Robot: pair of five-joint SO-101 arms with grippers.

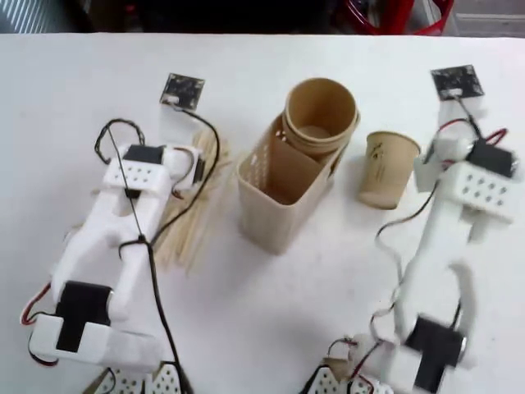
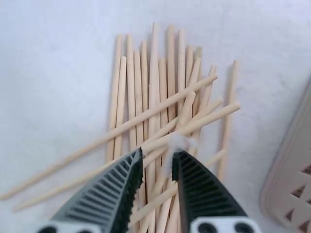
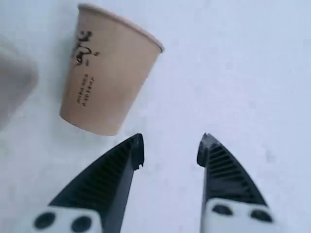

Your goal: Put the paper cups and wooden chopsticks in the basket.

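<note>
**Inspector:** Condition of the receptacle?

**Assistant:** On the white worktop (image 1: 262, 320), the beige lattice-walled plastic basket (image 1: 275, 217) sits at the centre of the high view. A stack of brown paper cups (image 1: 321, 115) stands in its upper end.

**Inspector:** Items outstanding?

**Assistant:** One loose brown paper cup (image 1: 385, 168) lies on its side just right of the basket. The heap of pale wooden chopsticks (image 1: 193, 217) lies left of centre.

**Inspector:** And the arms?

**Assistant:** The right gripper (image 3: 171, 145) is spread wide and empty, with the cup near its tips. The left gripper (image 2: 156, 158) has its jaws a narrow gap apart, straddling sticks that lie flat.

**Inspector:** Assessment?

**Assistant:** Pick-up stage. Next, the left should pinch and lift; the right should align on the cup.
</note>
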